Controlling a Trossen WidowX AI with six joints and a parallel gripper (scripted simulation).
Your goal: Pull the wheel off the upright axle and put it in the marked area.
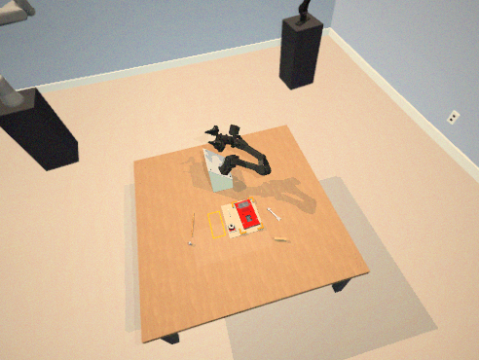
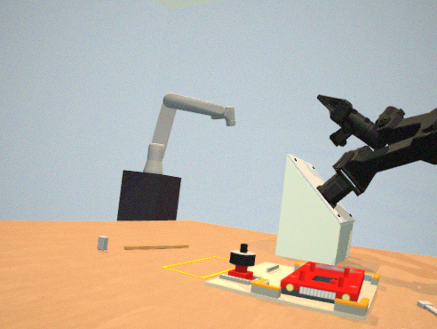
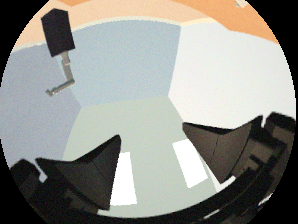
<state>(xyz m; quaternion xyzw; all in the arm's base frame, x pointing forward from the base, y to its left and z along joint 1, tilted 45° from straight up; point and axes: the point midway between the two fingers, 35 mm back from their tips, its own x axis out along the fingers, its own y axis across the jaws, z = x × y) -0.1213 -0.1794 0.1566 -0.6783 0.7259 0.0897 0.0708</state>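
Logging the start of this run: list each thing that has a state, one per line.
Black wheel: seated on the upright axle, untouched.
Black robot hand: open, raised high, holding nothing.
Yellow-outlined marked area: nothing inside it.
Red car body: lying flat on the pale base board.

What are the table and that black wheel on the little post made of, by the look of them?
The table looks like wood: a warm orange-brown top with faint grain streaks and a matte finish. The wheel looks like dark rubber or plastic, flat black with a pale band round it; which one is hard to tell.
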